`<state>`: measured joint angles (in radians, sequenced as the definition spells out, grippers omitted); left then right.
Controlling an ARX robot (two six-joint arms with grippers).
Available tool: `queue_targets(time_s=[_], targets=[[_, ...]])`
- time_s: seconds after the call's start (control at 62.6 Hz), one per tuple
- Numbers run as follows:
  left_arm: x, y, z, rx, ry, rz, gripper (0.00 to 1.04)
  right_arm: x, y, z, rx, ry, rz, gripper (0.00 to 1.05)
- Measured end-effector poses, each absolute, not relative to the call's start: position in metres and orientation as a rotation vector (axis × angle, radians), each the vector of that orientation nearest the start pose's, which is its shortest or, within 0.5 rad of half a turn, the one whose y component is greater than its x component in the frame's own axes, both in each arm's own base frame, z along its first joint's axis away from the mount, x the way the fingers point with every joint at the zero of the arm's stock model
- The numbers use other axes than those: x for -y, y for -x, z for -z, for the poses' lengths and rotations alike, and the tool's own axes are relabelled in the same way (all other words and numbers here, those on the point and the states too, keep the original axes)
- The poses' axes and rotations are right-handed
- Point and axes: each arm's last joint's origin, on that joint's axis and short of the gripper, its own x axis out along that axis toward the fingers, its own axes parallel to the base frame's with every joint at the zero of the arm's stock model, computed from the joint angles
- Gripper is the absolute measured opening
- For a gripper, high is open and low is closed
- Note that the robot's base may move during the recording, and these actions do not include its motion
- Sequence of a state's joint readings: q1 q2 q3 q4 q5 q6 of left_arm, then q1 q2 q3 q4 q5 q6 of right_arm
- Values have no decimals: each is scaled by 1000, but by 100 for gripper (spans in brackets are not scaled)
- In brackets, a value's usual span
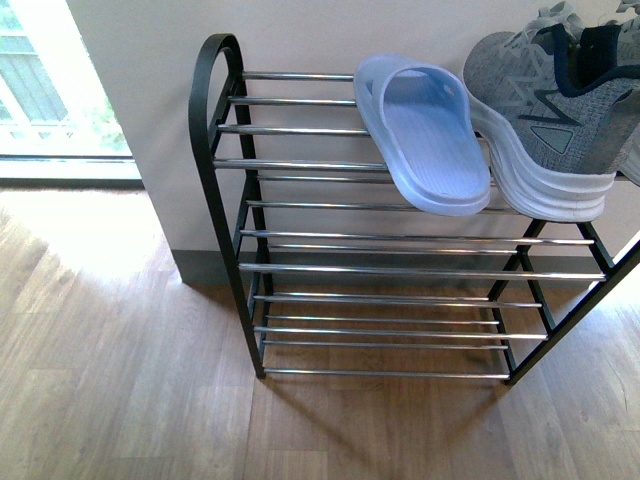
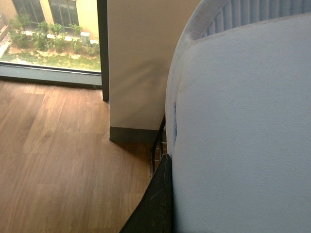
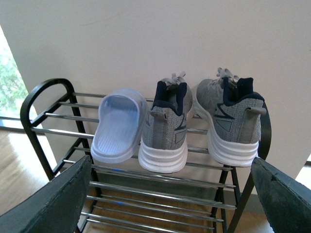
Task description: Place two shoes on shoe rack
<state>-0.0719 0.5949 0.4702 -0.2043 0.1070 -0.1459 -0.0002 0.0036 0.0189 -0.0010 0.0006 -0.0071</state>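
Note:
Two grey knit shoes with white soles, the left one and the right one, stand side by side, heels outward, on the top shelf of the black shoe rack. The front view catches one shoe at the right end of the shoe rack. A pale blue slipper lies beside them. My right gripper hangs open in front of the rack, away from the shoes. In the left wrist view my left gripper is shut on a pale blue slipper that fills the right half of the frame; one dark finger shows.
The rack stands against a pale wall. A bright window reaches the wooden floor to the rack's left. The rack's lower chrome shelves carry nothing. A rack bar shows just below the held slipper.

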Motion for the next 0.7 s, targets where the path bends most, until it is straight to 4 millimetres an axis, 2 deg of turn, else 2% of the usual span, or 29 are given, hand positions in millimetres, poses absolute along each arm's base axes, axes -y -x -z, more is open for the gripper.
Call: queue_targets(time_s=[0.607,0.703], targets=[[13,-143,-249,-342,150,152,2,0,-97,-170,14,7,0,95],[16,-145,-240,-148,142,80,2,0,-97,-170,14,7,1,95]])
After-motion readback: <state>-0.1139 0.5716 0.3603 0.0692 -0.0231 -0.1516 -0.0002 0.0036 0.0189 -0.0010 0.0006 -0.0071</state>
